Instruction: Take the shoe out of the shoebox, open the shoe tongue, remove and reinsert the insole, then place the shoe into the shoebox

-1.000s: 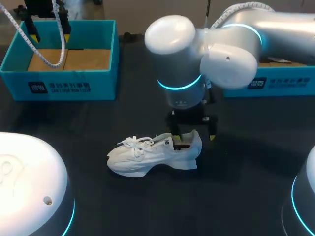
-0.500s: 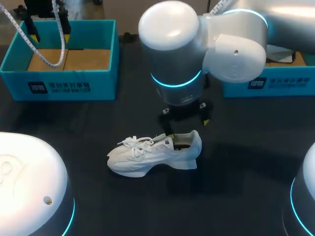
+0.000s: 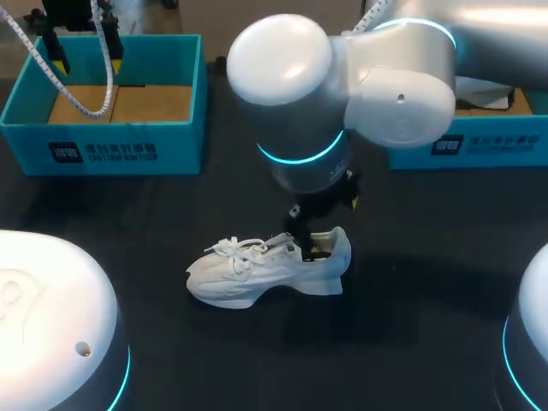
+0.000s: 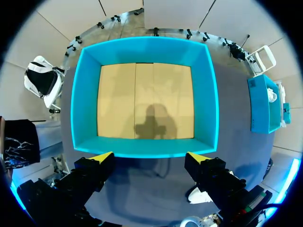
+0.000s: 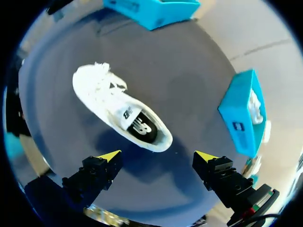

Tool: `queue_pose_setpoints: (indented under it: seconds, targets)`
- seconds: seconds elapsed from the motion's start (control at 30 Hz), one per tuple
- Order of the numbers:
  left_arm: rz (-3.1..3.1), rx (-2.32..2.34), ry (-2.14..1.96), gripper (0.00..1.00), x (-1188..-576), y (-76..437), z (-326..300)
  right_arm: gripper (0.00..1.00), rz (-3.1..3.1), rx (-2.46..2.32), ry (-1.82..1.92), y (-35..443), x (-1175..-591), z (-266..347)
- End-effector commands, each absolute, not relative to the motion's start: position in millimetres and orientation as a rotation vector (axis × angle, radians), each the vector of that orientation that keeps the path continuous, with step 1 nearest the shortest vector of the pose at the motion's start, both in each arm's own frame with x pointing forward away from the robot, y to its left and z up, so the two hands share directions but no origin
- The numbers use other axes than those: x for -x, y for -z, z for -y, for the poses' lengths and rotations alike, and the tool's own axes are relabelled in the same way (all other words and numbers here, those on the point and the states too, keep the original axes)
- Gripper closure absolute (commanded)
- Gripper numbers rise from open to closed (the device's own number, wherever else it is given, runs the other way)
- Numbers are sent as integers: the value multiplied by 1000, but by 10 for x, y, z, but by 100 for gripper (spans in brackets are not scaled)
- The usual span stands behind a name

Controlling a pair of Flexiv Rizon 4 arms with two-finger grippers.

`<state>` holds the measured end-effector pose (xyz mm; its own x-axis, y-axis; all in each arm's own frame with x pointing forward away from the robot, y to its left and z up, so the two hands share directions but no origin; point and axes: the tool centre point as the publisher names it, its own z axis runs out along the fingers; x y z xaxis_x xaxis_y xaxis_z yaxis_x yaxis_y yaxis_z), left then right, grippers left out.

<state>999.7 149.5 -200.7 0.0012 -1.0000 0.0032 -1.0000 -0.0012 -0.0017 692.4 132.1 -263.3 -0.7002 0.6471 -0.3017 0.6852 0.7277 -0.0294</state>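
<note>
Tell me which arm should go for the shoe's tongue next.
Right. The right gripper hangs open over the heel end of the shoe, within easy reach of its opening. The left gripper, also open, is away at the blue shoebox, far from the shoe.

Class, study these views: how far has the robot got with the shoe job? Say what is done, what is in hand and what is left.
Done: the shoe lies on the table, outside the empty box. In hand: the open right gripper hangs by the shoe's heel, insole seated inside; the open left gripper hovers above the box. Left: boxing the shoe; whether the insole step is done cannot be told.
</note>
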Motion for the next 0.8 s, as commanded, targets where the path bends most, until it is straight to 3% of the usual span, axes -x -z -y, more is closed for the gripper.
queue_pose_setpoints:
  seconds: [0.03, 0.43, 0.5, 0.8]
  targets:
    - [2220, -2221, -5, 0, -10000, 2007, -1497, 0, -2707, -764, 347, 2634, -6931, -1433]
    - [2220, -2221, -5, 0, -10000, 2007, -1497, 0, -2695, -664, 396, 2565, -6912, -1442]
    - [2220, -2221, -5, 0, -10000, 2007, -1497, 0, -2746, -590, 202, 2510, -6886, -1416]
    - [2220, -2221, -5, 0, -10000, 2007, -1497, 0, -2857, -326, -6, 2441, -6877, -1195]
